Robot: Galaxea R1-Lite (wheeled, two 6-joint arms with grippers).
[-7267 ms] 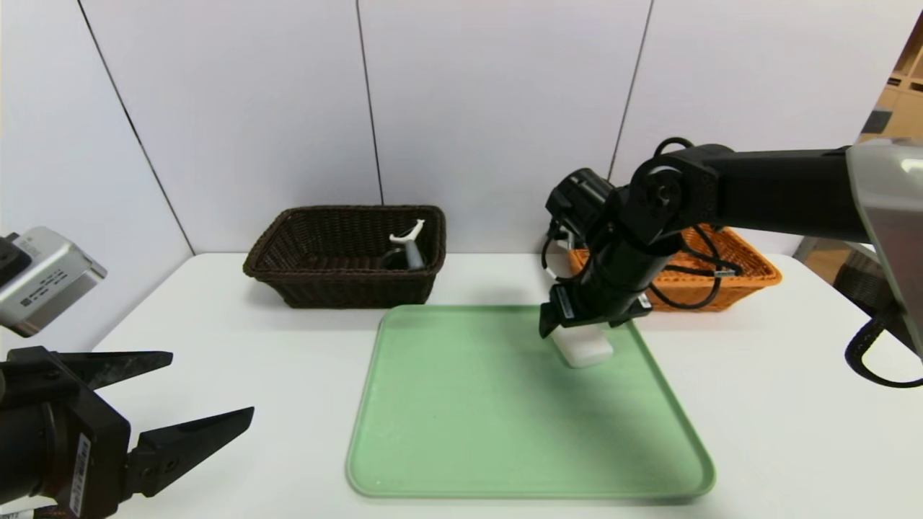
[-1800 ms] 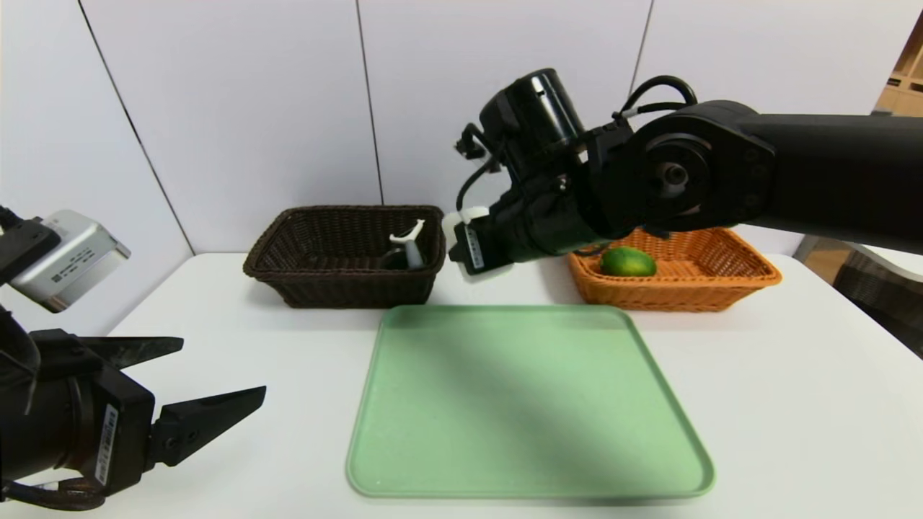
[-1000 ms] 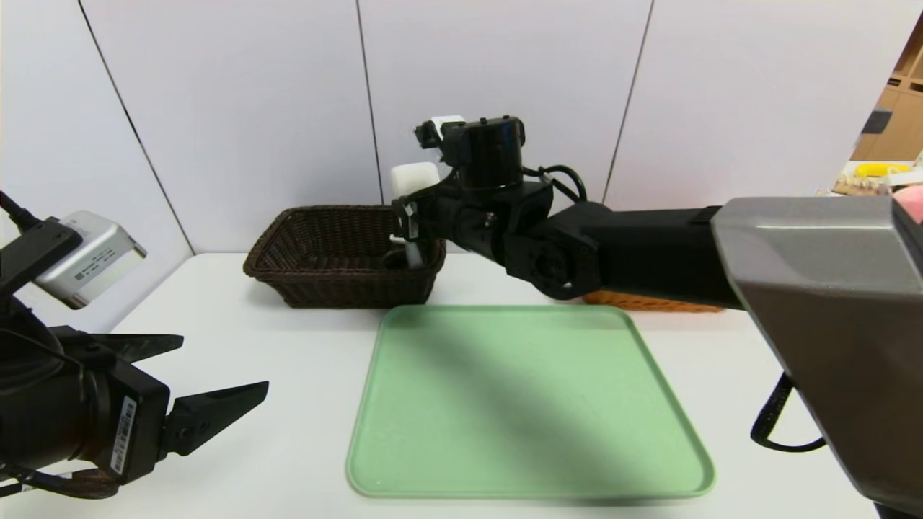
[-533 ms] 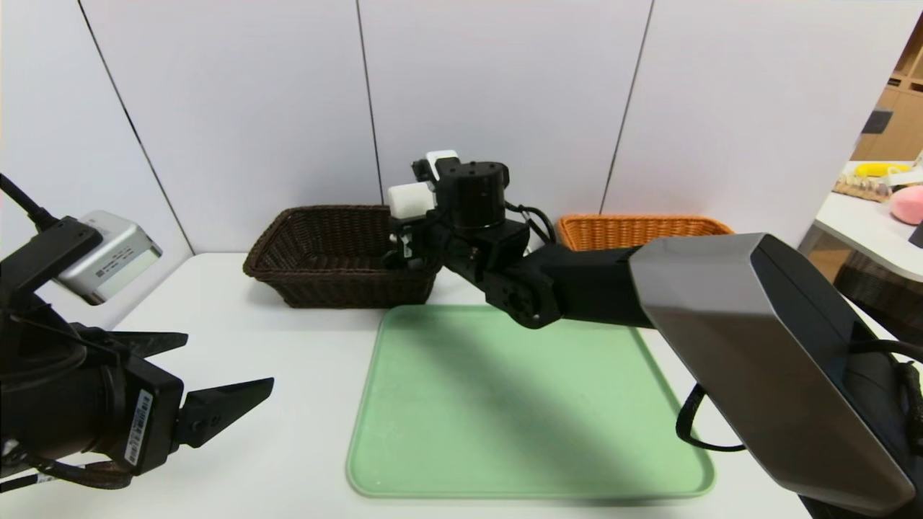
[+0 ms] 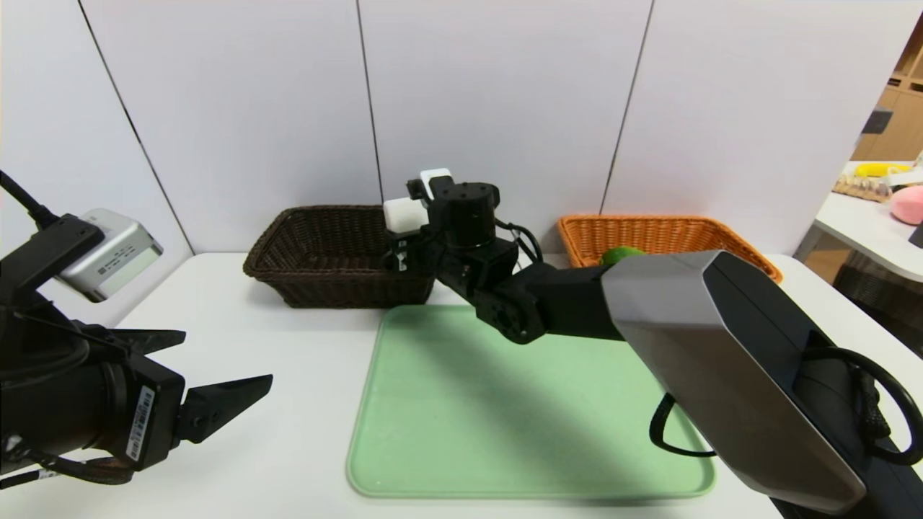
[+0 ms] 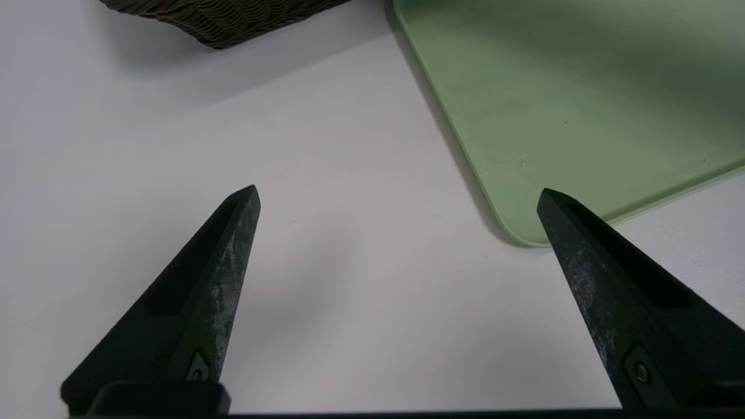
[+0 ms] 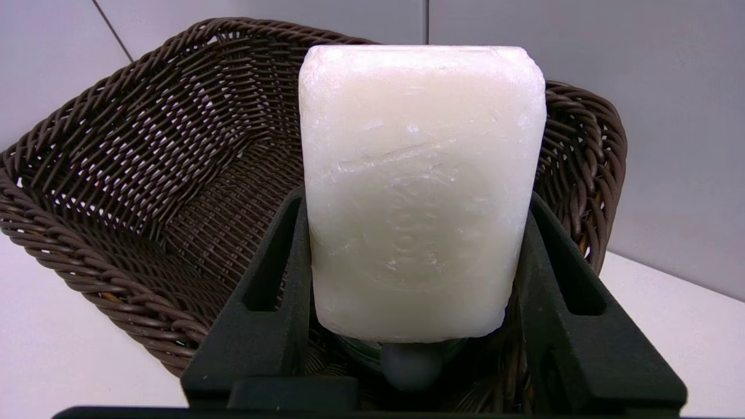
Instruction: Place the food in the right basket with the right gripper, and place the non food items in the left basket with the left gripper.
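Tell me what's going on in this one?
The right gripper has its jaws opening around a white rounded soap-like block, at the near rim of the dark brown woven wicker basket. A green citrus fruit lies in the orange-tan wicker basket. The left gripper is parked, jaws open.

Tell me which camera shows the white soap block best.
The right wrist view: the soap block fills the frame, between the right gripper fingers, with the dark basket behind it. The head view shows the block only small, at the basket's right end. The left wrist view does not show it at all.
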